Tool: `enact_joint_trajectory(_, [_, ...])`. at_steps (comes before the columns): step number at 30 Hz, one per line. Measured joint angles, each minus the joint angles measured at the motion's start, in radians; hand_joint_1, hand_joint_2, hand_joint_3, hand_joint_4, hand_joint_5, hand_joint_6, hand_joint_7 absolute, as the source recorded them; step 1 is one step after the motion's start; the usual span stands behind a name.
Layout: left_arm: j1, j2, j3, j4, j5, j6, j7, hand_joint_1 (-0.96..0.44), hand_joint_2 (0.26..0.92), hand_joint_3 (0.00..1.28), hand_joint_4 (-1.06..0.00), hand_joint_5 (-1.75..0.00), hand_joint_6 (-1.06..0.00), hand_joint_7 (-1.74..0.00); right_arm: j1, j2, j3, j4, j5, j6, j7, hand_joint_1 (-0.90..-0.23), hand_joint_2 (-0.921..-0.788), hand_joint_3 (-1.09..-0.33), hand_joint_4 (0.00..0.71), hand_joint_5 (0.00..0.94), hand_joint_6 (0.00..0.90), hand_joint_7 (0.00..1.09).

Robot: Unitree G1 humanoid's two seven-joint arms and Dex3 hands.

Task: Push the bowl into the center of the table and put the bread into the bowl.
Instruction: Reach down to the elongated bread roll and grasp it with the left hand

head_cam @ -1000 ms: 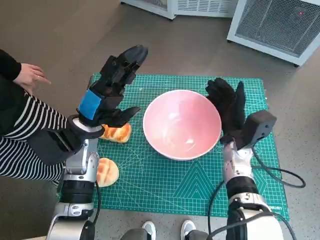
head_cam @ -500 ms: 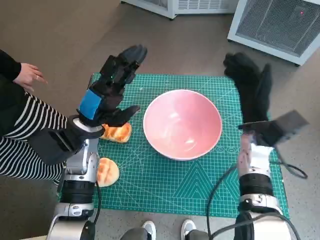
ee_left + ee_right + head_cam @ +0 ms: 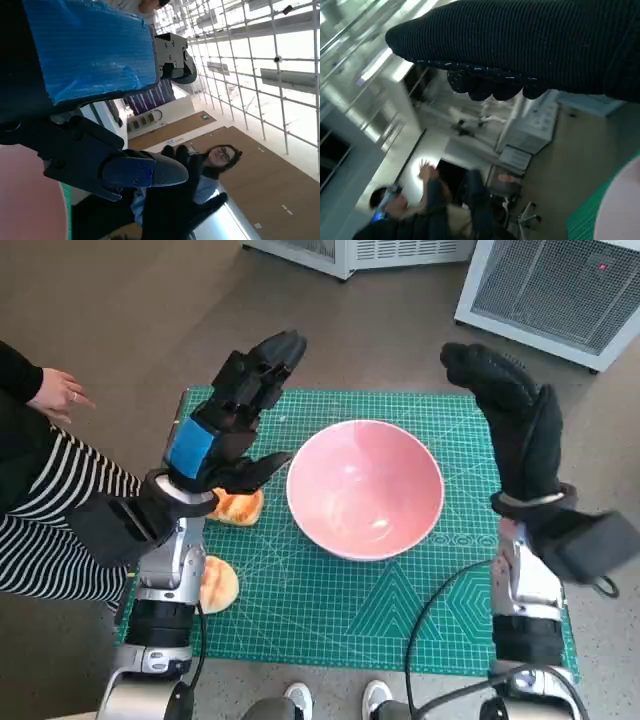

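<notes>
Bowl (image 3: 365,488) first: you can see the pink dish sitting about mid-mat on the green cutting mat (image 3: 400,610), with nothing in it. Your left hand (image 3: 228,425) hangs raised beside its left rim, fingers spread and holding nothing, above one bread roll (image 3: 238,506), with a second roll (image 3: 217,584) nearer the mat's edge. Your right hand (image 3: 515,425) is lifted beyond the bowl's right side, fingers extended, grasping nothing.

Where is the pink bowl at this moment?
In the head view the pink bowl stands about mid-mat on the green cutting mat, between the raised left hand and right hand, with a bread roll to its left.
</notes>
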Motion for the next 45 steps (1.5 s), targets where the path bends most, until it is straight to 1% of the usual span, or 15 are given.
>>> enact_joint_trajectory(3, [-0.007,-0.005,-0.003,-0.011,-0.002,0.008,-0.001,-0.69,0.921,0.33,-0.04,-0.11,0.00,-0.50,0.007,-0.013,0.007,-0.030,0.000,0.007,0.002,-0.720,-0.921,-0.701,0.112,0.005,0.005,0.52])
enact_joint_trajectory(7, [-0.014,-0.010,-0.006,-0.014,-0.004,0.016,-0.004,-0.69,0.920,0.34,-0.03,-0.12,0.00,-0.51,0.012,-0.025,0.013,-0.054,0.000,0.022,0.002,-0.718,-0.921,-0.702,0.120,0.008,0.001,0.53])
enact_joint_trajectory(14, [-0.015,-0.012,-0.009,-0.021,-0.006,0.032,-0.009,-0.69,0.916,0.35,-0.02,-0.13,0.00,-0.51,0.034,-0.025,0.022,-0.082,-0.001,0.056,-0.009,-0.718,-0.921,-0.701,0.129,0.011,0.000,0.54])
enact_joint_trajectory(19, [-0.017,0.000,-0.003,-0.035,-0.012,0.036,-0.028,-0.70,0.911,0.35,-0.01,-0.14,0.00,-0.50,0.039,-0.025,0.028,-0.096,-0.003,0.072,-0.023,-0.715,-0.921,-0.701,0.132,0.011,-0.001,0.54])
enact_joint_trajectory(20, [-0.019,0.007,0.002,-0.035,-0.014,0.036,-0.036,-0.68,0.891,0.33,-0.02,-0.14,0.00,-0.52,0.039,-0.024,0.029,-0.100,-0.004,0.074,-0.025,-0.714,-0.921,-0.701,0.132,0.011,-0.001,0.54])
enact_joint_trajectory(23, [-0.033,0.039,0.016,-0.021,-0.016,0.034,-0.065,-0.68,0.899,0.29,-0.01,-0.15,0.00,-0.50,0.041,-0.024,0.033,-0.107,-0.006,0.080,-0.032,-0.713,-0.921,-0.700,0.134,0.011,-0.001,0.54])
enact_joint_trajectory(25, [-0.052,0.074,0.028,0.009,-0.013,0.030,-0.087,-0.67,0.890,0.26,-0.02,-0.16,0.00,-0.50,0.043,-0.024,0.035,-0.113,-0.006,0.083,-0.035,-0.712,-0.921,-0.700,0.134,0.010,-0.001,0.54])
enact_joint_trajectory(26, [-0.062,0.099,0.033,0.027,-0.006,0.027,-0.098,-0.64,0.859,0.23,-0.04,-0.16,0.00,-0.51,0.044,-0.024,0.036,-0.117,-0.006,0.086,-0.037,-0.712,-0.921,-0.700,0.134,0.010,-0.001,0.54])
enact_joint_trajectory(29, [-0.084,0.212,0.030,0.046,0.076,0.035,-0.123,-0.58,0.817,0.16,-0.08,-0.15,-0.01,-0.55,0.047,-0.024,0.036,-0.123,-0.005,0.090,-0.037,-0.710,-0.921,-0.699,0.136,0.010,-0.001,0.55])
enact_joint_trajectory(31, [-0.096,0.288,0.021,0.046,0.132,0.049,-0.142,-0.53,0.801,0.11,-0.12,-0.12,-0.04,-0.54,0.049,-0.025,0.035,-0.126,-0.004,0.091,-0.038,-0.708,-0.921,-0.699,0.136,0.010,-0.001,0.55])
enact_joint_trajectory(33, [-0.112,0.362,0.008,0.045,0.179,0.078,-0.168,-0.47,0.785,0.06,-0.16,-0.07,-0.10,-0.47,0.051,-0.025,0.035,-0.130,-0.003,0.096,-0.038,-0.706,-0.921,-0.698,0.137,0.010,0.000,0.55])
enact_joint_trajectory(35, [-0.130,0.434,-0.007,0.042,0.223,0.123,-0.201,-0.43,0.776,0.04,-0.18,-0.04,-0.15,-0.42,0.054,-0.025,0.035,-0.132,-0.001,0.102,-0.038,-0.705,-0.921,-0.697,0.138,0.010,0.000,0.55])
enact_joint_trajectory(37, [-0.143,0.488,-0.017,0.034,0.258,0.157,-0.217,-0.37,0.763,0.01,-0.21,-0.02,-0.24,-0.30,0.056,-0.025,0.034,-0.133,0.000,0.106,-0.038,-0.704,-0.921,-0.697,0.139,0.009,0.000,0.55])
enact_joint_trajectory(41, [-0.154,0.549,-0.040,0.011,0.314,0.198,-0.222,-0.33,0.754,0.00,-0.23,-0.01,-0.31,-0.18,0.059,-0.025,0.034,-0.133,0.001,0.111,-0.038,-0.703,-0.921,-0.697,0.139,0.009,-0.001,0.55])
enact_joint_trajectory(45, [-0.153,0.573,-0.073,-0.002,0.362,0.223,-0.222,-0.31,0.751,0.00,-0.23,0.00,-0.34,-0.11,0.058,-0.024,0.034,-0.133,0.001,0.114,-0.038,-0.703,-0.921,-0.697,0.140,0.008,0.000,0.55])
